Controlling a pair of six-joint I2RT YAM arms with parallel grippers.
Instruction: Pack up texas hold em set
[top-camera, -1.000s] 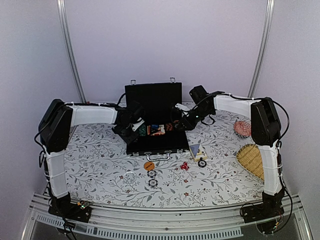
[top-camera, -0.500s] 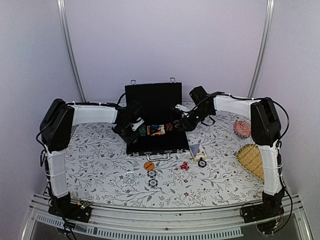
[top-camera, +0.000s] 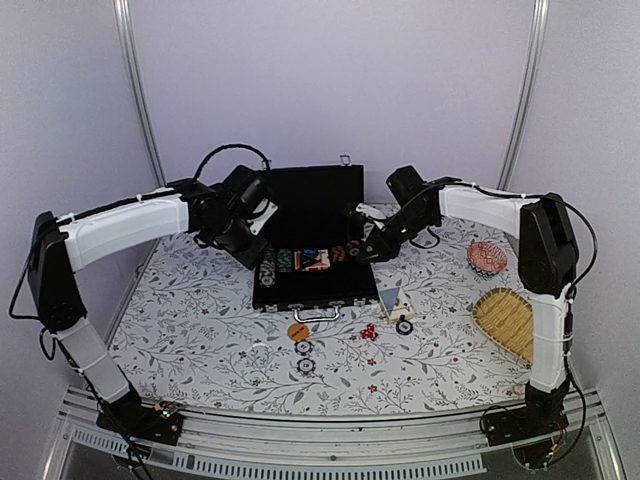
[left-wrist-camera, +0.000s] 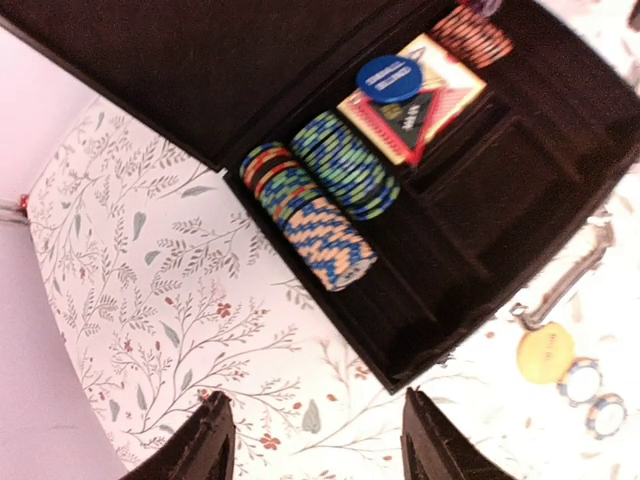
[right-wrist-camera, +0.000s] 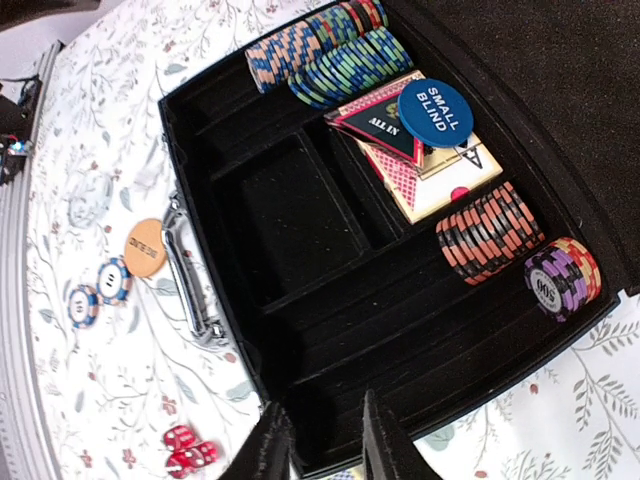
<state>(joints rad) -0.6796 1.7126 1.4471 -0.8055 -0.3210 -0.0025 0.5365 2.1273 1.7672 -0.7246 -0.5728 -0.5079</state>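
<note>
We note the black case (top-camera: 310, 200) open at mid-table (top-camera: 200, 330), its lid upright at the back. Inside are striped chip rows (left-wrist-camera: 320, 215) at its left end, cards (right-wrist-camera: 440, 175) in the middle with a blue disc (right-wrist-camera: 436, 112) on top, and orange-and-black chips (right-wrist-camera: 488, 232) at the right end. The orange disc (top-camera: 297, 331), loose chips (top-camera: 303, 349) and red dice (top-camera: 369, 332) lie in front of the handle. The left gripper (left-wrist-camera: 318, 435) hovers beside the case's left end, jaws wide and empty. The right gripper (right-wrist-camera: 320, 440) hangs over the right end, jaws narrowly parted with nothing between.

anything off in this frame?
Nothing damaged or spilled. Loose on the table in front of the open case: an orange disc, chips and red dice, not yet packed.
</note>
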